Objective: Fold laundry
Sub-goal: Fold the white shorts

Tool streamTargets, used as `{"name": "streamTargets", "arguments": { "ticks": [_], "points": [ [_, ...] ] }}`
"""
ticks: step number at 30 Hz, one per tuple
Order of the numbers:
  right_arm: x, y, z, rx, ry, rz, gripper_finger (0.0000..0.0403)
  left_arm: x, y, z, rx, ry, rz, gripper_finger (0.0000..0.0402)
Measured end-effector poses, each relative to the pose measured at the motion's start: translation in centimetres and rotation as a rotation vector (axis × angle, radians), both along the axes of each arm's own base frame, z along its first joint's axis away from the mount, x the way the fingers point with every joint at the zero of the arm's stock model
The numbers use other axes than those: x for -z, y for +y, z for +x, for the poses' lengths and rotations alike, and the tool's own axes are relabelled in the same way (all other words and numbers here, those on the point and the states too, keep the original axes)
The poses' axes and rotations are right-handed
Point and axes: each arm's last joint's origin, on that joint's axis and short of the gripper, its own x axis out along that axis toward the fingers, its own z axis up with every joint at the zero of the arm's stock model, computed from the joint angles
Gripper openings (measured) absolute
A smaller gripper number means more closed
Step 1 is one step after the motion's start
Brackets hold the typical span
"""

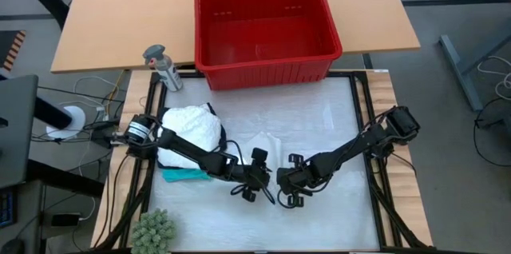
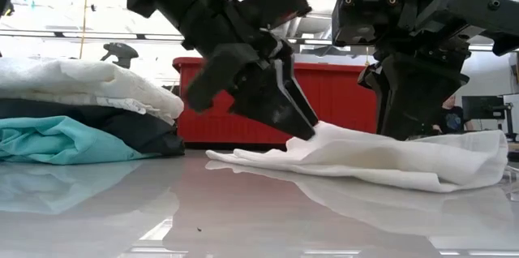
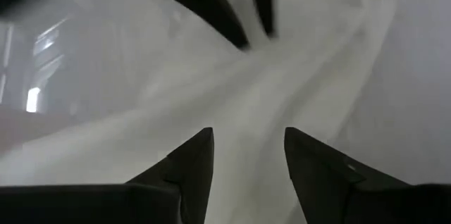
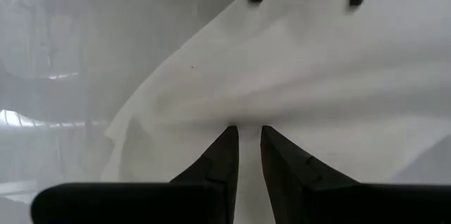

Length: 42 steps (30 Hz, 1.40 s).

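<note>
A white cloth (image 2: 389, 161) lies crumpled on the white mat (image 1: 335, 206) at mid-table, between my two grippers. My left gripper (image 3: 248, 136) comes from the left, slanting down, and stands open with its fingertips at the cloth's raised left part (image 2: 328, 138). My right gripper (image 4: 249, 129) comes from the right, pointing steeply down, and is shut on the cloth. At the mat's left, a stack of folded laundry (image 1: 190, 130) rests on the table: white cloth (image 2: 81, 83) on top, black (image 2: 130, 128) and teal (image 2: 57, 140) below. My left gripper's lower fingertip (image 2: 308, 131) reaches the cloth's raised left part; whether it touches I cannot tell. My right gripper pinches a raised fold of the white cloth (image 4: 248, 117) between its two fingers, from above and slanting. Creases run into the fingertips. The rest of the cloth lies on the mat.
A red plastic basket (image 1: 267, 30) stands at the far edge behind the mat. A grey spray bottle (image 1: 162, 66) stands far left, and a small green fuzzy plant (image 1: 153, 230) sits at the near left corner. Bare mat lies near and right of the grippers.
</note>
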Motion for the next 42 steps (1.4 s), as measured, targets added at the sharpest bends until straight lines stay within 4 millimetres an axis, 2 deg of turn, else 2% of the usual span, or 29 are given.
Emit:
{"name": "streamTargets", "arguments": {
  "ticks": [3, 8, 13, 17, 22, 26, 36, 42],
  "points": [
    [0.0, 0.0, 0.0, 0.004, 0.0, 0.002, 0.0087, 1.0, -0.5, 0.2, 0.032, 0.043, 0.018, 0.0164],
    [0.0, 0.0, 0.0, 0.008, 0.002, 0.003, 0.0087, 0.8, -1.3, 1.7, 0.023, 0.006, 0.066, 0.0164],
    [0.0, 0.0, -0.1, 0.014, 0.006, 0.007, 0.0087, 1.1, -1.1, 2.1, 0.016, 0.032, 0.065, 0.0158],
    [0.0, 0.0, 0.0, 0.014, 0.004, 0.009, 0.0087, 1.6, -0.8, 1.9, -0.001, 0.068, 0.082, 0.0131],
    [0.0, 0.1, -0.1, 0.019, 0.006, 0.012, 0.0087, 1.5, -0.5, 1.6, -0.031, 0.092, 0.131, 0.0065],
    [0.0, 0.1, -0.1, 0.02, 0.007, 0.011, 0.0087, 0.7, -0.4, 1.4, -0.08, 0.119, 0.196, 0.0009],
    [0.0, 0.0, -0.2, 0.019, 0.016, 0.008, 0.0087, -2.2, -0.6, 1.9, -0.14, 0.221, 0.264, 0.0],
    [0.1, 0.0, -0.2, 0.02, 0.022, 0.004, 0.0087, -2.3, -1.2, 1.1, -0.147, 0.306, 0.269, 0.0]
  ]
}}
